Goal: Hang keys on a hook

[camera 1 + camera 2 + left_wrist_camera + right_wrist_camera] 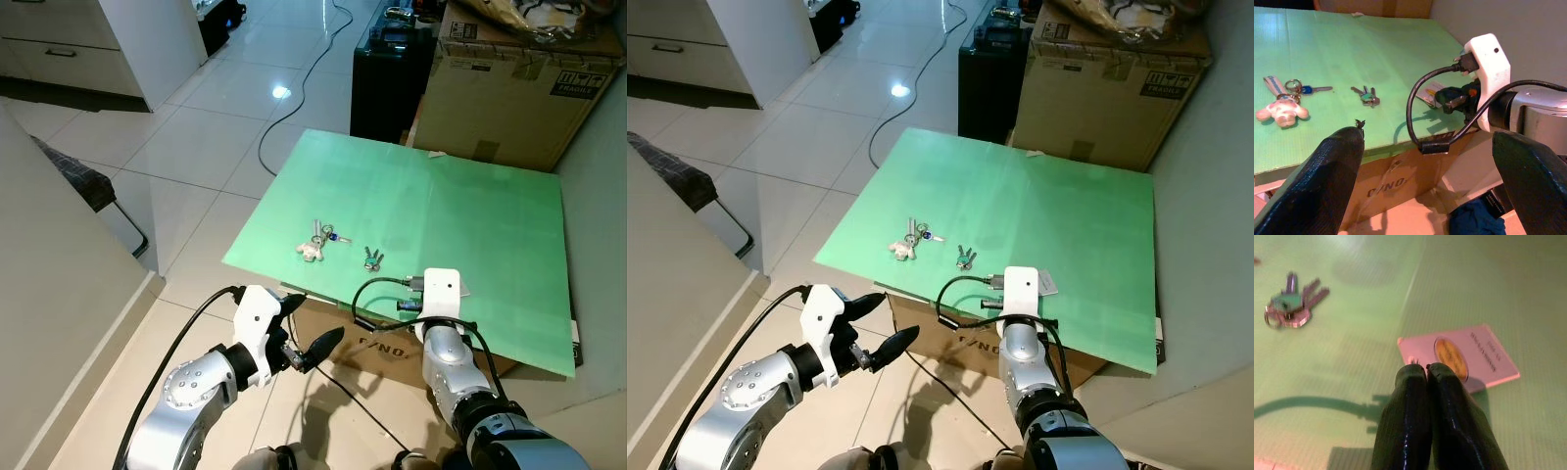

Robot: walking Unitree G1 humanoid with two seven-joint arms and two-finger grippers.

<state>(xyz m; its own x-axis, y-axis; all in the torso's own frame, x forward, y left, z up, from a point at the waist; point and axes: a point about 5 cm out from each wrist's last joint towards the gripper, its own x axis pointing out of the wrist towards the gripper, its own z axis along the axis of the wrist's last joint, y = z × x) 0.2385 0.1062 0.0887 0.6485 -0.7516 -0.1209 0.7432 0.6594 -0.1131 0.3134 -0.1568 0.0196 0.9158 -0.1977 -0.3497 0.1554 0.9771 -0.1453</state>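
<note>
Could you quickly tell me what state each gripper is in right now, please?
Left gripper: open, holding nothing, off the green board's near edge.
Right gripper: shut, empty, fingertips at a small card on the board.

Left gripper (1427,171) fingers spread wide, green board (1352,54) beyond, two key bunches (1367,95) ahead, right arm (1508,98) alongside.

Green board on boxes, tiled floor around.
The green board (470,215) lies on a carton (392,348). A pink card (1469,357) sits at its 6 o'clock edge. At 12 o'clock stand a brown box (514,83) and black unit (387,83); a cable (304,83) crosses the floor (196,127) at 11.
</note>
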